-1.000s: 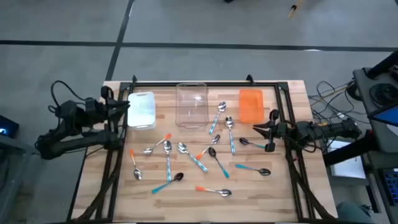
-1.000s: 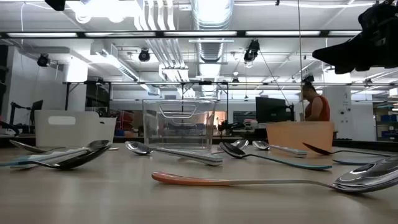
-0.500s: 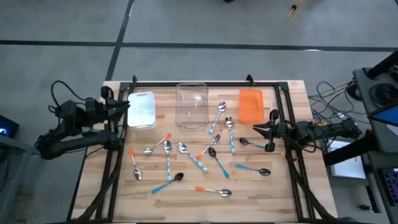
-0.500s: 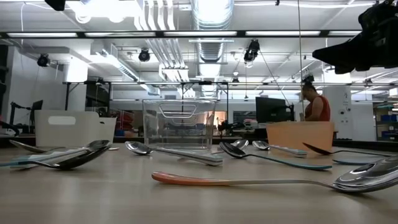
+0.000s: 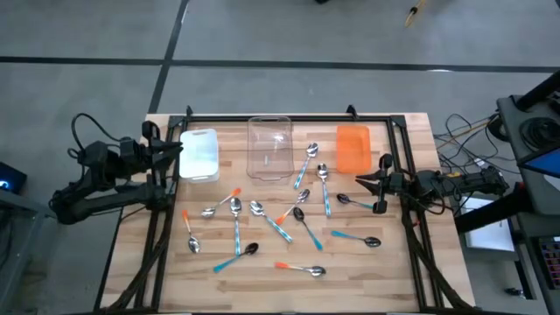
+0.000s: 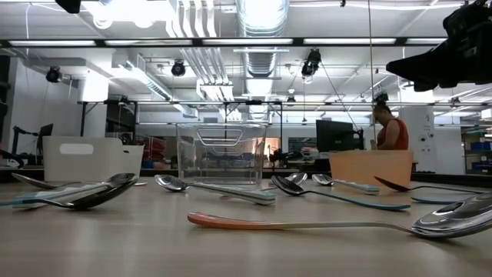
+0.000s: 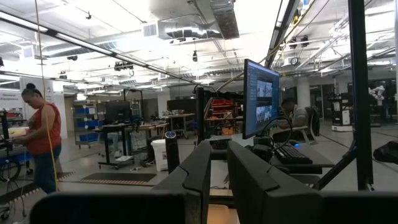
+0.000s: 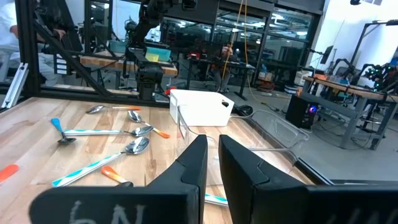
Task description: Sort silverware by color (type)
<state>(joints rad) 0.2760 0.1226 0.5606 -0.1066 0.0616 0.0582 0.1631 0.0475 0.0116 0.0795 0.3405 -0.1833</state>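
Several small spoons lie flat and scattered on the wooden table's middle (image 5: 236,210), with orange, light blue or teal handles. One orange-handled spoon (image 6: 254,223) lies nearest the low camera. A teal-handled spoon (image 5: 350,202) lies just in front of my right gripper (image 5: 360,184), which hovers shut at the table's right edge, above the wood (image 8: 212,165). My left gripper (image 5: 179,149) waits shut at the table's left edge beside the white bin, facing out over the room (image 7: 219,180). Neither touches a spoon.
Three bins stand in a row along the far side: a white bin (image 5: 199,155), a clear bin (image 5: 269,147) and an orange bin (image 5: 353,147). A black frame (image 5: 289,118) borders the table. A person (image 6: 388,132) stands in the room behind.
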